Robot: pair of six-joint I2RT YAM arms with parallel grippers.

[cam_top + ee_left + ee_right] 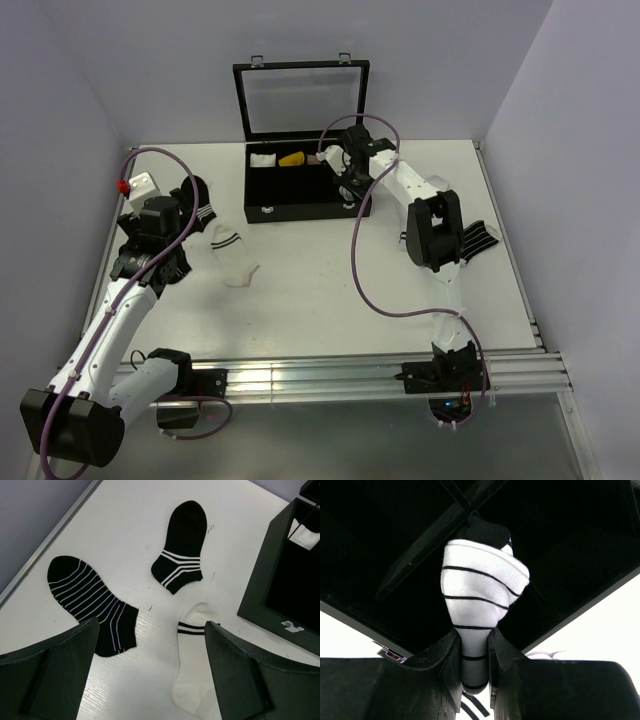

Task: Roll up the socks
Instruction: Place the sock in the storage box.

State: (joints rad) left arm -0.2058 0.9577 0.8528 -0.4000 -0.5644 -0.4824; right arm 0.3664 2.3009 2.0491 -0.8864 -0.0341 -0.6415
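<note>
My right gripper [475, 650] is shut on a rolled sock [479, 585], a white bundle with thin black lines and a black end. It holds the bundle over a compartment of the black box [395, 540]; from above, this gripper [345, 186] sits at the box's right part. A plain white sock [192, 680] with a black-banded cuff lies flat on the table [232, 257]. My left gripper [150, 680] hovers open above the table, and the sock lies just inside its right finger [250, 675]. Seen from above, the left gripper [172, 245] is left of that sock.
The black box [305, 205] stands at the back with its lid raised, a white bundle [263, 160] and a yellow item [292, 158] inside. Two black socks with white stripes [92, 605] [182, 540] lie at the left. Another striped black sock [478, 238] lies at the right.
</note>
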